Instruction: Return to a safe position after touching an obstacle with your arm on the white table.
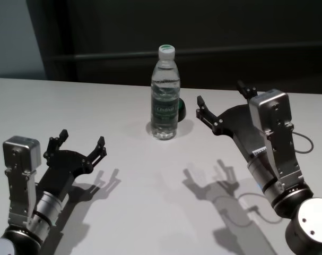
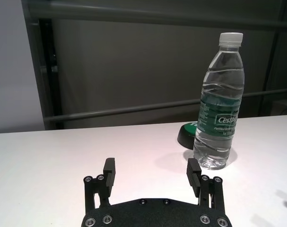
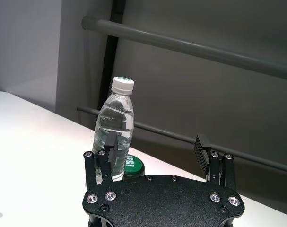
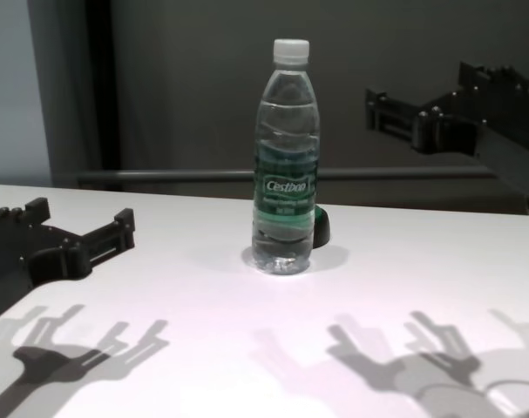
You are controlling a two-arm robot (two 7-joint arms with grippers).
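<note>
- The white table spread wide and plain under everything I could see, with the shadows of both my arms lying on its near part.
- My right arm was raised above the table's right side, the forearm angling up toward the middle, a thin cable looping off beside it.
- My left arm sat low at the near left corner, pointing forward and inward.
- The obstacle, a tall clear water bottle with a white cap and a green "Cestbon" label, stood upright near the table's middle, toward the far edge (nothing of mine was touching it).
- My right gripper hung just to the right of the bottle, apart from it, its two fingers spread wide with nothing between them.
- My left gripper hovered well apart from the bottle, nearer me and to its left, fingers likewise spread and empty.
- A small dark rounded object with a green top sat on the table just behind the bottle's base, on its right, mostly hidden from the chest view.
</note>
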